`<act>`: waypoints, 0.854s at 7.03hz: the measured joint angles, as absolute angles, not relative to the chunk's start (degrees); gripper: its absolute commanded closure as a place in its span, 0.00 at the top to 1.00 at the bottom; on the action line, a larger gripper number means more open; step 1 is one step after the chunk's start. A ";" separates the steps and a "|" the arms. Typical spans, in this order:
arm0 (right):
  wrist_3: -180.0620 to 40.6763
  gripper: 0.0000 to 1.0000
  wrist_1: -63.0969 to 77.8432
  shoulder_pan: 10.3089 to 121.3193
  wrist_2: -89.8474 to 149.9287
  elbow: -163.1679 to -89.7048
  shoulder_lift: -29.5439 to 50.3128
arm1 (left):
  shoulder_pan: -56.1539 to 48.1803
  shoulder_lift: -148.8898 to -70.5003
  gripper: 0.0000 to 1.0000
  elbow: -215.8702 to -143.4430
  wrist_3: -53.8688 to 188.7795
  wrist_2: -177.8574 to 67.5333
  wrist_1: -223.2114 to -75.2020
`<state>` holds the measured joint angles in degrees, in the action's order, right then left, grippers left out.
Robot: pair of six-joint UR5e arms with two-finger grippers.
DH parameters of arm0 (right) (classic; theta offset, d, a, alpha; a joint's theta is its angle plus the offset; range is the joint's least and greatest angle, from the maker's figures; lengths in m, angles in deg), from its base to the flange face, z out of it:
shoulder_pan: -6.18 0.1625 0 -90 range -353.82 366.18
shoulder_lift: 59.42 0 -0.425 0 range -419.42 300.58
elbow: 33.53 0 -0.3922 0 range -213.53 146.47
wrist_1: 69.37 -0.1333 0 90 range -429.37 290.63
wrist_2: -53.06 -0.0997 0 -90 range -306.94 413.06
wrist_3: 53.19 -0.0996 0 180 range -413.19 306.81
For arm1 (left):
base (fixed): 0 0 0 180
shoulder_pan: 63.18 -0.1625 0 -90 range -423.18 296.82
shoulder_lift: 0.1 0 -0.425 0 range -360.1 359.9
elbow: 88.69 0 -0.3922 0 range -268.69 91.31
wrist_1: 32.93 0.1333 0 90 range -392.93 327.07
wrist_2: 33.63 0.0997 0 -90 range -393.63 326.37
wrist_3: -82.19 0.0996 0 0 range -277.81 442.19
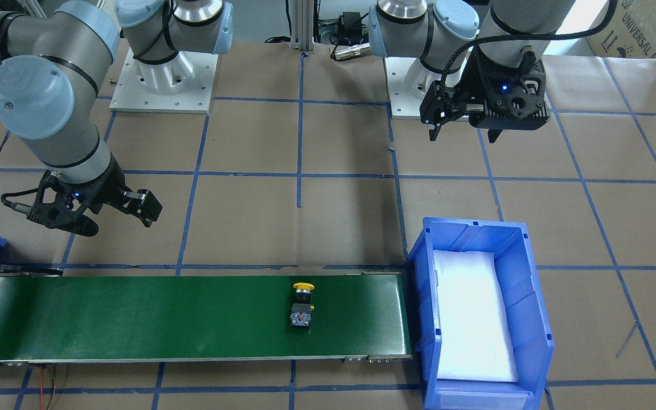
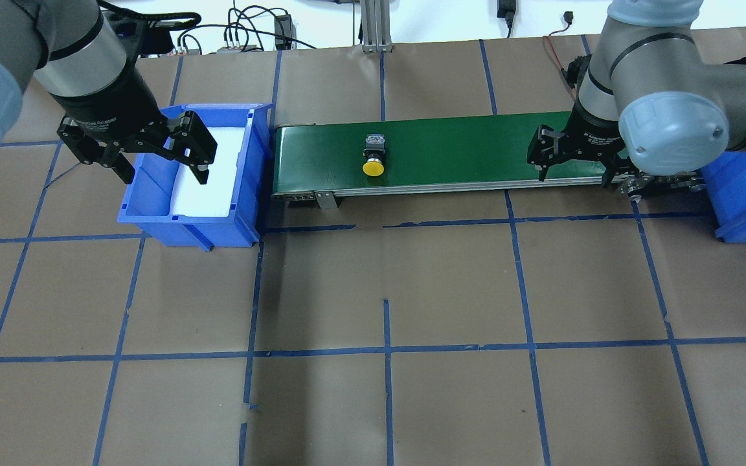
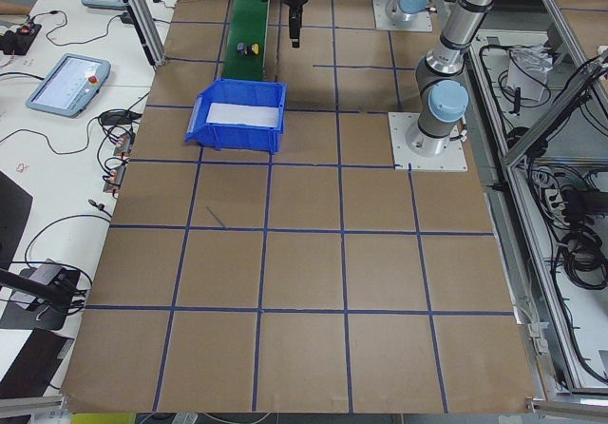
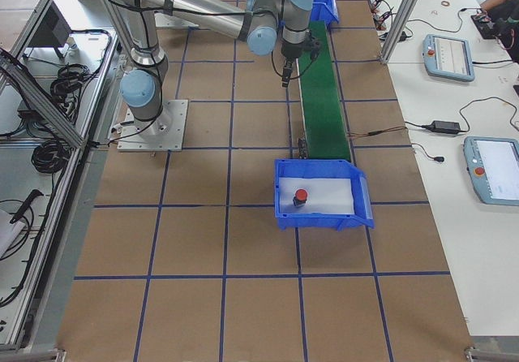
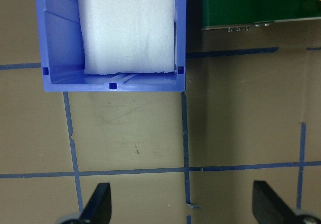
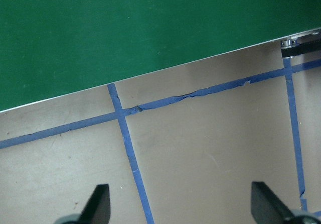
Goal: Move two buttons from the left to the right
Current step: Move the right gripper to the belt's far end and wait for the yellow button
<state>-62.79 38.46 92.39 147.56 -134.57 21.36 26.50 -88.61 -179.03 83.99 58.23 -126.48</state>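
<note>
Yellow-capped push-button switch on a black-and-silver body lies on its side on the long green conveyor belt, in the belt's robot-left half, cap toward the robot. Red mushroom-capped push-button switch sits in the blue plastic bin at the belt's robot-right end (small, seen only in the right side view). Left gripper hangs high on the robot's side of the foam-lined blue plastic bin at the belt's other end, fingers spread wide, nothing between them. Right gripper hovers by the belt's robot-side edge near its right end, fingers likewise apart and empty. Brown paper-covered table carries a blue tape grid.
</note>
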 measured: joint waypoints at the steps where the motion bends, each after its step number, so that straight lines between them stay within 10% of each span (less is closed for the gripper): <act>1: -63.10 1.00 38.59 92.63 147.94 -134.61 21.21 | 26.56 -88.66 1.00 -178.92 83.70 58.06 -126.61; 6: -62.99 1.00 44.54 92.88 147.76 -134.57 20.75 | 26.88 -88.63 1.00 -179.29 83.67 58.04 -126.71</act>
